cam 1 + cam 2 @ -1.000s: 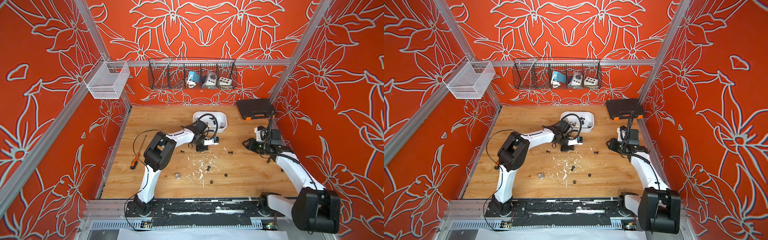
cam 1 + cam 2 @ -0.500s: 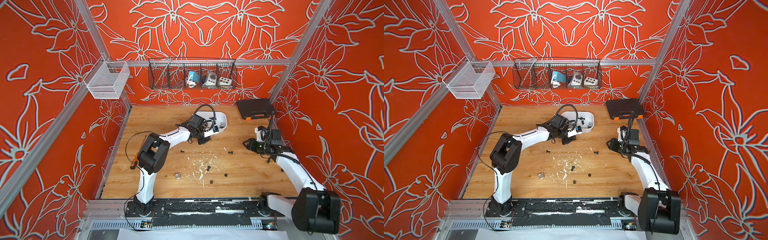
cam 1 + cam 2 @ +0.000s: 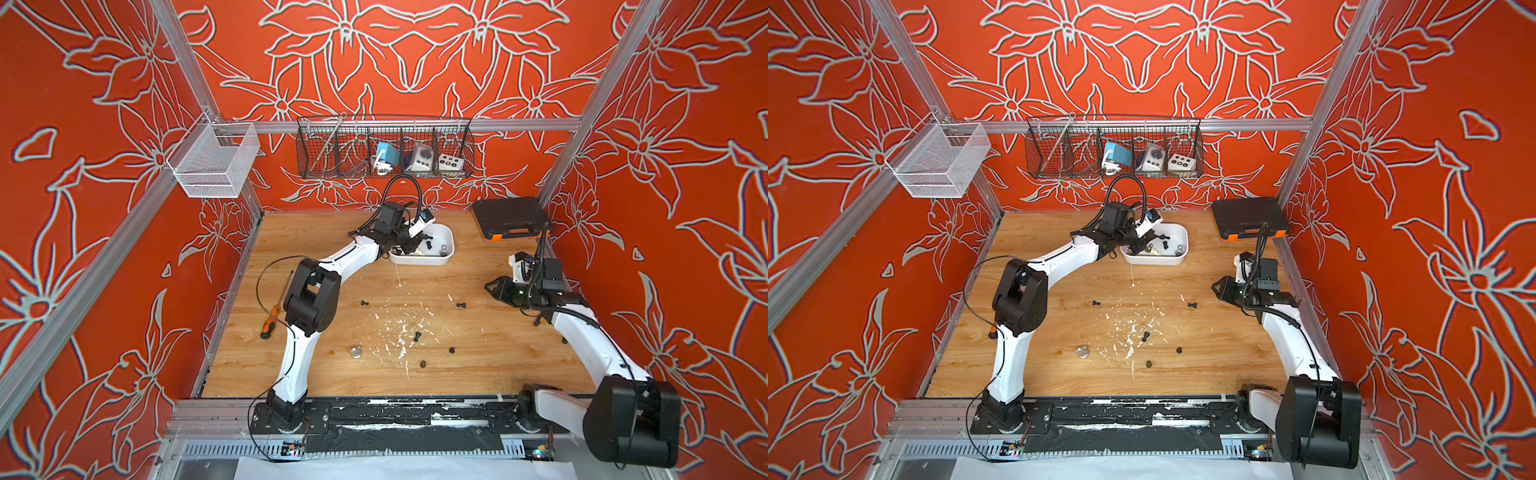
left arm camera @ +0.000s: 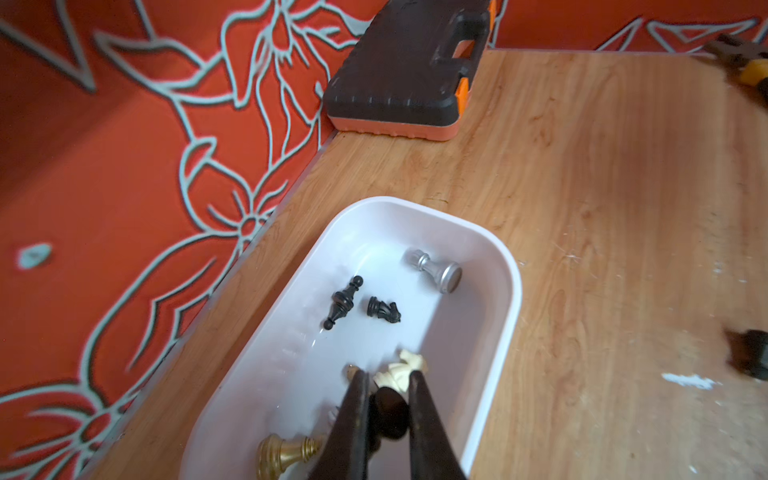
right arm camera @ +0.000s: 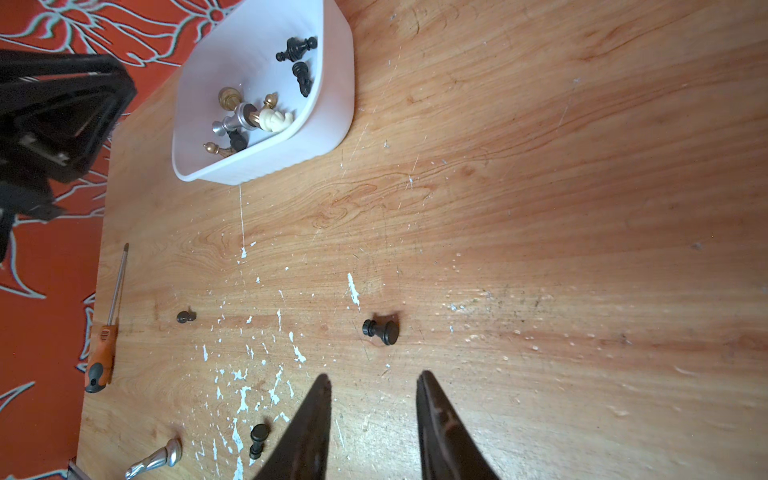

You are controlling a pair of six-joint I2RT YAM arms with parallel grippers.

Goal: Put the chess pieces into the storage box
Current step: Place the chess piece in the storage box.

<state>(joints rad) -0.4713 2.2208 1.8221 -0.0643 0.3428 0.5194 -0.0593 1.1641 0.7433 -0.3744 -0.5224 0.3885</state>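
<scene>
The white storage box (image 3: 422, 261) (image 3: 1154, 262) stands at the back of the table. Lying in it are a silver piece (image 4: 436, 270), two black pieces (image 4: 343, 303), a cream one (image 4: 401, 370) and a gold one (image 4: 282, 455). My left gripper (image 4: 388, 376) (image 3: 409, 247) hangs above the box's left end, shut on a black chess piece (image 4: 388, 409). My right gripper (image 5: 374, 376) (image 3: 490, 286) is open low over the table's right side, with a black piece (image 5: 380, 330) lying just ahead of its tips. Several more black pieces (image 3: 417, 336) and a silver one (image 3: 355, 352) lie on the table.
An orange-handled screwdriver (image 3: 272, 322) lies by the left arm's elbow. A black case with orange latches (image 3: 511, 218) sits at the back right corner. A dark wire basket (image 3: 384, 153) and a white mesh basket (image 3: 214, 160) hang on the walls. Yellow-handled pliers (image 4: 752, 70) lie near the right wall.
My left gripper has carried the black piece from the table's middle back to the box and now hangs above it. The right arm has stayed put.
</scene>
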